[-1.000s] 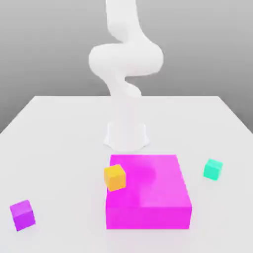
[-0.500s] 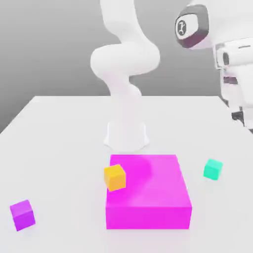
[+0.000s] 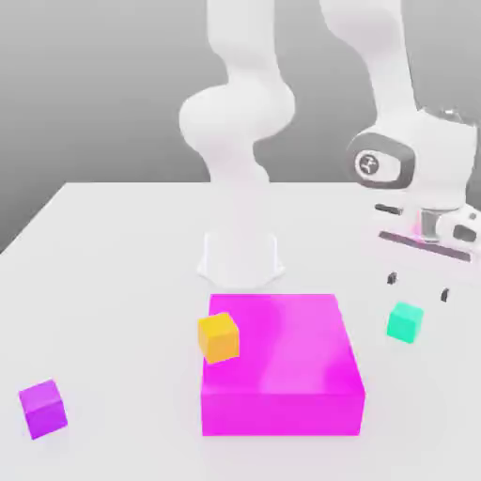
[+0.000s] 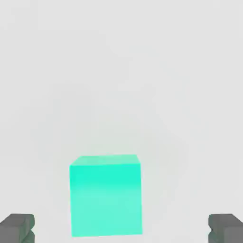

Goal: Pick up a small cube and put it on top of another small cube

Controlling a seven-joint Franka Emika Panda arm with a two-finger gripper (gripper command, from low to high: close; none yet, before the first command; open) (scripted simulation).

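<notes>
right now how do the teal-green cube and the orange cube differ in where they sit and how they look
The teal-green cube is a cool green, while the orange cube is a warm yellow-orange. The teal-green cube sits on the white table, whereas the orange cube is up on the flat magenta block. Both are small, plain cubes.

- The white arm (image 3: 382,56) bends over at the exterior view's right.
- Its hand (image 3: 418,287) points down above the desk (image 3: 122,272), fingers spread wide.
</notes>
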